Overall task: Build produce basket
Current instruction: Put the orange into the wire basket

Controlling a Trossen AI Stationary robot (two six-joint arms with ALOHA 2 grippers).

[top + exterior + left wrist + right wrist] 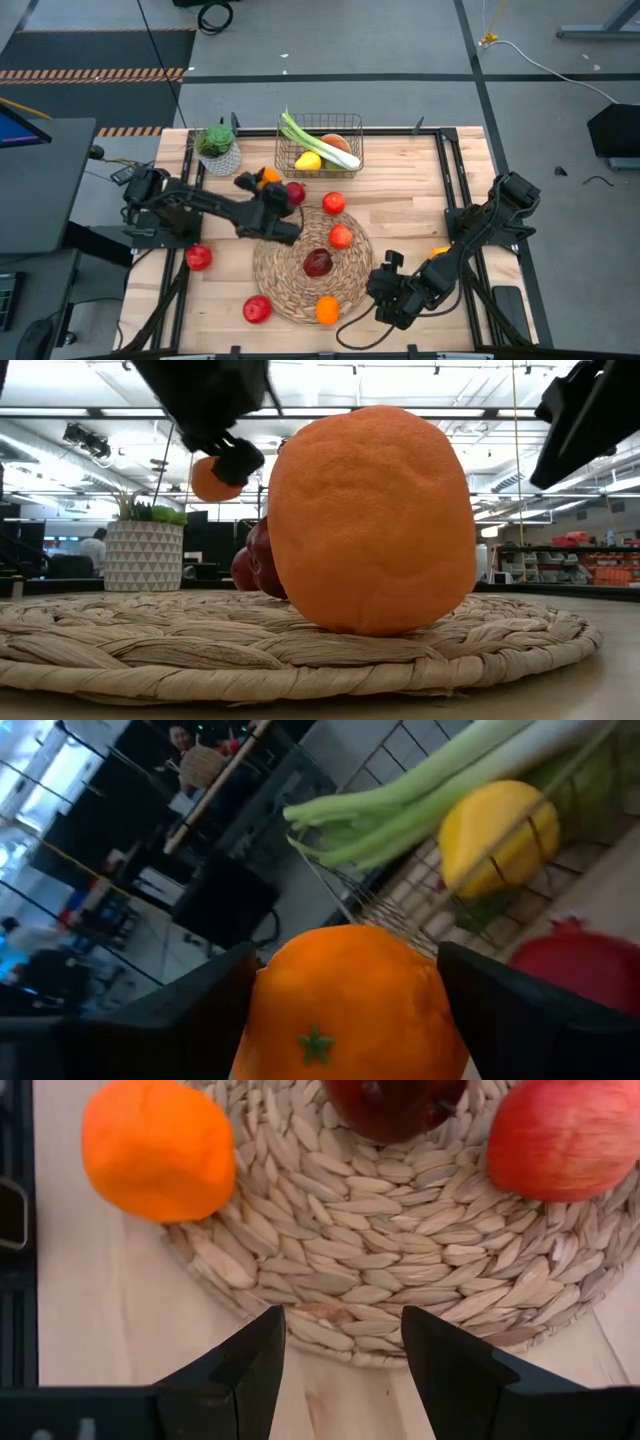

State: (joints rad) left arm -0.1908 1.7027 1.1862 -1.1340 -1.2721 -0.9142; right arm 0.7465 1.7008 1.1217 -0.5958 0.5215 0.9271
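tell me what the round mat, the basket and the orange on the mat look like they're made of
Round mat: woven straw or seagrass by the look, matte tan strands braided in rings.
Basket: thin dark metal wire, an open grid you see the leek and lemon through.
Orange on the mat: probably foam or soft plastic, with a matte, finely pebbled skin and a lumpy shape; likely a toy.

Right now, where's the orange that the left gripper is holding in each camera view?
High view: held orange in the left gripper, left of the basket.
Low view: small, raised, upper left, beside the pot.
Left wrist view: bottom centre, between the fingers.
Right wrist view: not in it; the orange there lies on the mat.
Shared landmark: the lemon in the basket.
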